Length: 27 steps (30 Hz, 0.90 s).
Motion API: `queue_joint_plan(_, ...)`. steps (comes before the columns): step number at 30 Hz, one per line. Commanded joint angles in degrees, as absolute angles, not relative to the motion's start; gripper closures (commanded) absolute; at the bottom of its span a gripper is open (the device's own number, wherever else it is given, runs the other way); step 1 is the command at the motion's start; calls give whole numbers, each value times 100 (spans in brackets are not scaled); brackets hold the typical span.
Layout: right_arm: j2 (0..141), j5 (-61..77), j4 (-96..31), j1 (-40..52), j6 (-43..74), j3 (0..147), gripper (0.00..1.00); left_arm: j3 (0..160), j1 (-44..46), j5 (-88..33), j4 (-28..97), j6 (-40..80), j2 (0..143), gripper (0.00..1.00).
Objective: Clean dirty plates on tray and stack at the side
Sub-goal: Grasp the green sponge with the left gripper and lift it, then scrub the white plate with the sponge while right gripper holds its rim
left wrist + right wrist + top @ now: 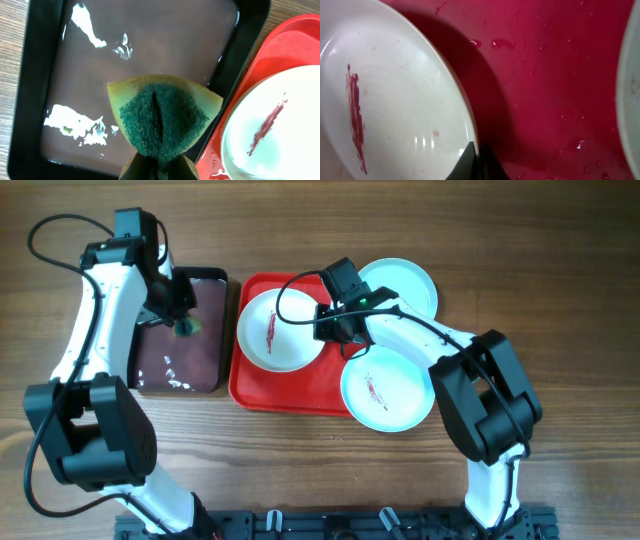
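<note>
1. Three plates show from overhead. The white plate, smeared red-brown, lies in the left half of the red tray at the centre of the frame. The lower turquoise plate, also smeared, overhangs the tray's lower right corner. The upper turquoise plate, seemingly clean, overlaps its upper right corner. The right jaws meet the white plate's right rim. The left jaws hold a sponge over the dark tray at left.
2. Left wrist view: the left jaws are clamped on the sponge's lower end, its green side facing the camera above the wet dark tray. The white plate is at the right edge.
3. Right wrist view: the right jaws look pinched on the white plate's rim at bottom centre. The plate is probably stiff, light and breakable. Droplets nearby suggest it is slippery, so the rim is the place to grip while the soft sponge wipes the smear.
</note>
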State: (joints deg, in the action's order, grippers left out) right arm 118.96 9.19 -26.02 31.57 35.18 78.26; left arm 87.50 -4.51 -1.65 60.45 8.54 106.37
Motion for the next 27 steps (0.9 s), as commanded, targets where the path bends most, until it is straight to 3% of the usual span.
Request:
queue_joint_plan(1, 12053, 1317, -2689, 3142, 3295, 7918, 96, 8851, -207, -281, 5988, 965, 10565, 96)
queue_joint_plan(9, 12053, 1511, -2735, 3068, 3291, 7918, 96, 8534, 840, -390, 4998, 921, 10615, 96)
queue_joint_plan(18, 12053, 1531, -2727, 2998, 3288, 7915, 96, 7686, 1120, -1605, 4128, 681, 11548, 96)
queue_joint_plan(24, 12053, 1529, -2727, 2998, 3251, 7915, 96, 7682, 1404, -1389, 4283, 687, 12062, 96)
queue_joint_plan(27, 12053, 1511, -2722, 2998, 3253, 7915, 96, 7682, 1415, -2051, 4558, 473, 12099, 96)
